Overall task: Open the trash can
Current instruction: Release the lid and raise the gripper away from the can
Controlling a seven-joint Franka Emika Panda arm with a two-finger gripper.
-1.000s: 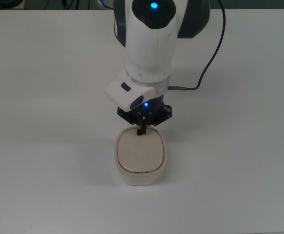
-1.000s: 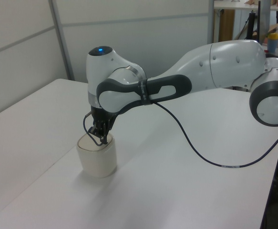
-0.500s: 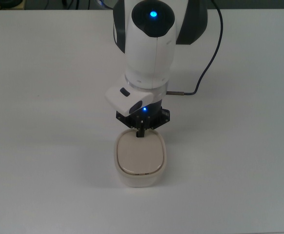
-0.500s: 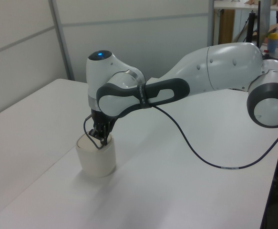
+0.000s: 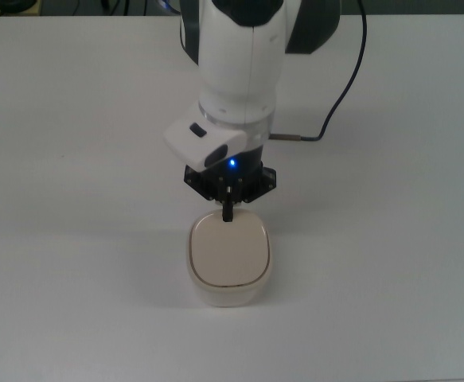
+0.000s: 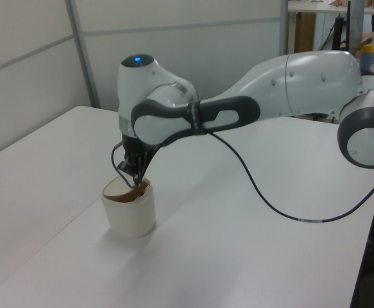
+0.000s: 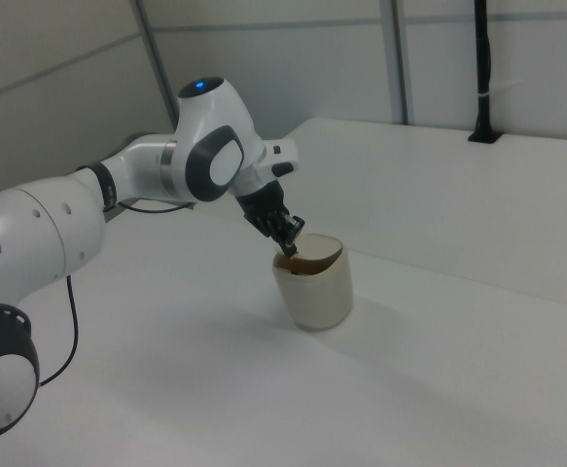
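The cream-beige trash can (image 5: 230, 291) stands on the white table, just below the arm in the top view. Its flat lid (image 5: 229, 252) sits slightly tilted. A dark brown gap shows under the lid's raised edge in the left view (image 6: 126, 192) and in the right view (image 7: 308, 257). My gripper (image 5: 228, 212) points straight down over the lid's far edge, its black fingertips pressed together into one tip and holding nothing. In the left view the gripper (image 6: 134, 182) hangs just above the can's rim (image 6: 130, 217). In the right view the gripper (image 7: 291, 233) is close above the can (image 7: 314, 292).
A black cable (image 5: 345, 94) runs from the wrist across the table towards the top view's upper right. The same cable (image 6: 263, 206) droops over the table in the left view. The white table (image 5: 72, 239) spreads wide on all sides of the can.
The gripper has lifted a little off the lid's far edge. The lid has tipped up, and a brown gap now shows under it in the left view.
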